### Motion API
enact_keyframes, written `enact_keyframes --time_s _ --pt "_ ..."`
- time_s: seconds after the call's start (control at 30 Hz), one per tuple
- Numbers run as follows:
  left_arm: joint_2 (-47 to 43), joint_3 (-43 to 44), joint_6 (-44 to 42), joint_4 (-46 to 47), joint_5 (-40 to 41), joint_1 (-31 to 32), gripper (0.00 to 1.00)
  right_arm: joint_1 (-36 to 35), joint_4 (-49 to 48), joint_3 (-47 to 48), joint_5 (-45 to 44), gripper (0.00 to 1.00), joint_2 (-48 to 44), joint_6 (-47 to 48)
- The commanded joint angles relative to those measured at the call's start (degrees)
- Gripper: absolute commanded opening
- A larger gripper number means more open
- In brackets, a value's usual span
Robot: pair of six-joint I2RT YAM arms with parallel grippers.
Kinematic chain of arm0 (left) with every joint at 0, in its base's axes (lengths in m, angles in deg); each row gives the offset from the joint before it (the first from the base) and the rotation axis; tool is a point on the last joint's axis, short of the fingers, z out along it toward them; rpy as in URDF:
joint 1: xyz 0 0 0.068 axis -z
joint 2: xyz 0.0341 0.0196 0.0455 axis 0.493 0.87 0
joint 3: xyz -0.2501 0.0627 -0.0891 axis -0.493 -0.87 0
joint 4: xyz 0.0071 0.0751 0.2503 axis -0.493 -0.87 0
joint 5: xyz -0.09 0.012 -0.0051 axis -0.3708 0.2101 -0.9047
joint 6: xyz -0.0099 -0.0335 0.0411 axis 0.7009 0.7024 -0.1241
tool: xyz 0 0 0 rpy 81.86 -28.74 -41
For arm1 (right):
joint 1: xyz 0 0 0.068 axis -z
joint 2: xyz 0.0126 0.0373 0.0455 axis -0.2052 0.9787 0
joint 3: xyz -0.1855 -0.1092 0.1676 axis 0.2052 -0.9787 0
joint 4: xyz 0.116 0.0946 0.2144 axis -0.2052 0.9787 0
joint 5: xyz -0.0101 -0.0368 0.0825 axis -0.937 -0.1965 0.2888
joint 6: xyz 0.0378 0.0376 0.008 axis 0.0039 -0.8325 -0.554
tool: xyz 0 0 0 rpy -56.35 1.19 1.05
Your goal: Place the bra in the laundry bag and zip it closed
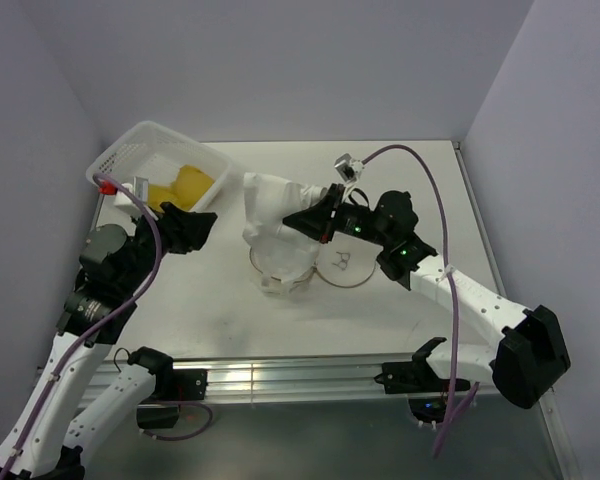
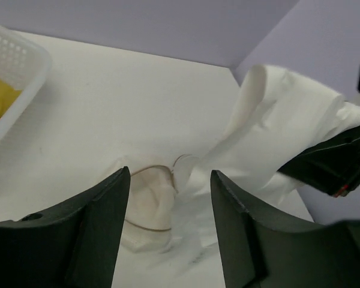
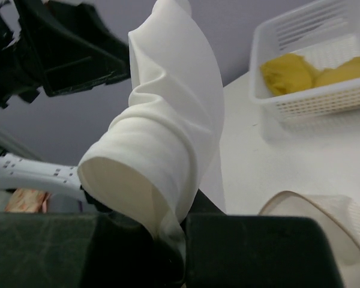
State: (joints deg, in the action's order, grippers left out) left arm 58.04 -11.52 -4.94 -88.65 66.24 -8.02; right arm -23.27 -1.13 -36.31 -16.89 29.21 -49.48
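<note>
The white bra [image 1: 268,202] hangs folded from my right gripper [image 1: 318,222], which is shut on its edge and holds it just above the laundry bag [image 1: 280,266]. The bag is a round mesh pouch with a tan hoop rim, standing open mid-table; its flap lid [image 1: 346,264] with a black spectacles mark lies flat to its right. In the right wrist view the bra [image 3: 168,120] rises from the pinch of my right gripper [image 3: 179,240], with the bag rim [image 3: 324,210] at lower right. My left gripper [image 2: 168,240] is open and empty, a little left of the bag [image 2: 145,201] and the bra [image 2: 276,120].
A white perforated basket [image 1: 130,158] holding yellow cloth [image 1: 192,184] stands at the back left, beside my left arm. It also shows in the right wrist view [image 3: 300,102]. Purple walls close the table at the back and sides.
</note>
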Motion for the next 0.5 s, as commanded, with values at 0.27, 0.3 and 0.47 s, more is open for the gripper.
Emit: enact_keyframes --time_s 0.27,0.3,0.47 --pt "8.58 -12.74 8.51 5.36 -1.77 0.02 0.48 4.79 -0.50 -1.91 -8.75 0.00 -5.25 1.25" --pt "10.00 -13.44 9.05 6.94 -2.91 -0.07 0.50 4.70 -0.59 -1.83 -9.36 0.00 -5.25 1.69" --pt "19.76 -16.26 11.69 16.34 -7.84 0.02 0.62 4.70 -1.03 -3.05 -13.15 0.00 -6.48 4.07"
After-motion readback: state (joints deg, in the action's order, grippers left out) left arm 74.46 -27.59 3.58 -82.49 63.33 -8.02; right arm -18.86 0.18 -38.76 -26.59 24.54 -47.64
